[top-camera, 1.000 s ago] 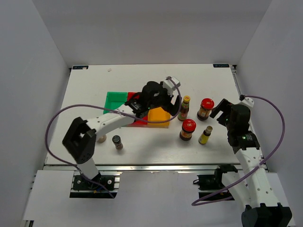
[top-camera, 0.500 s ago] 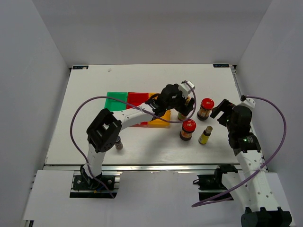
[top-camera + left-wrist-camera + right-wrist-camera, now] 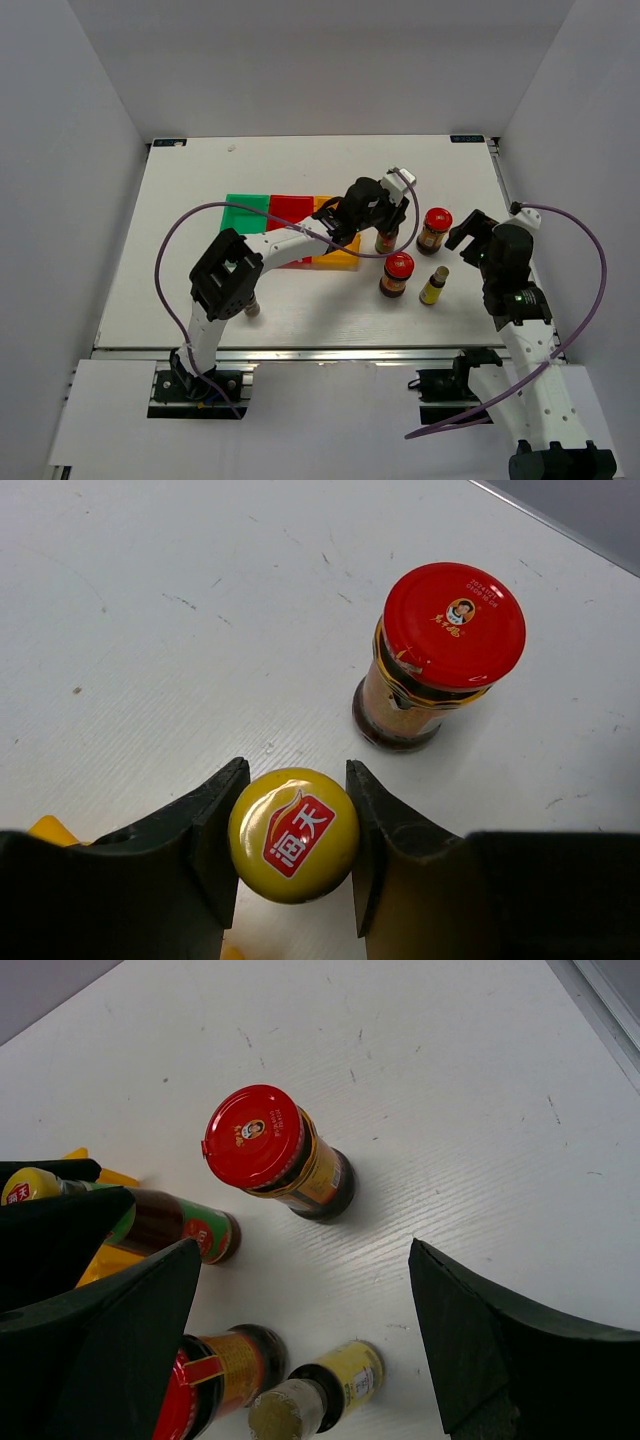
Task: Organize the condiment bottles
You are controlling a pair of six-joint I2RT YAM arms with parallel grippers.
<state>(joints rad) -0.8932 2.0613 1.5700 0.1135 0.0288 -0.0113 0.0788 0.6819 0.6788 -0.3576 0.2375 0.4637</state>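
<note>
Yellow cap (image 3: 294, 835) of the tall dark bottle (image 3: 387, 238), standing just beside the orange bin (image 3: 340, 258), sits pinched in your left gripper (image 3: 294, 810); lift it straight up, keeping clear of the red-lidded jar (image 3: 440, 650) nearby

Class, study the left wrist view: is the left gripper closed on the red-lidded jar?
No, the left gripper grips the yellow-capped bottle by its cap, while the red-lidded jar stands free beyond the fingers.

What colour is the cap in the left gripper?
Yellow cap, red centre; left wrist view.
</note>
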